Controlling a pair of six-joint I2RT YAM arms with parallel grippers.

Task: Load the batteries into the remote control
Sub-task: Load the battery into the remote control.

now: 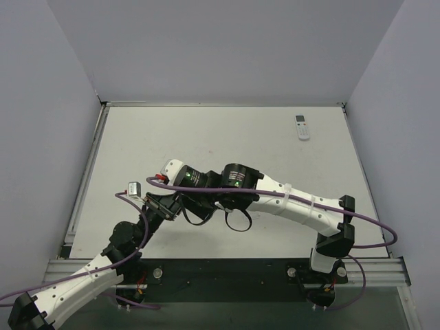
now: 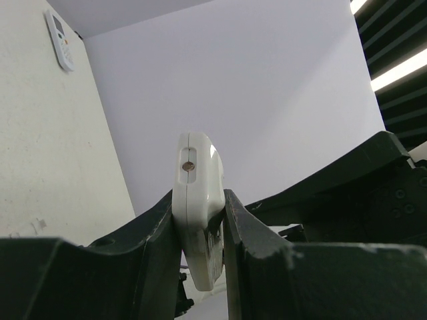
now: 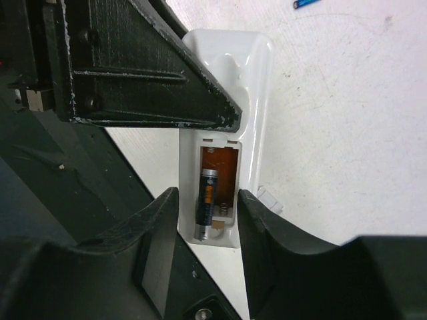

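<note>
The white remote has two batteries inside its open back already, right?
No, only one battery sits in the open back of the remote control; the slot beside it is empty. The right wrist view shows this.

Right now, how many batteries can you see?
2. One battery sits in the remote control's open compartment; the other battery lies loose on the table. More may be hidden.
</note>
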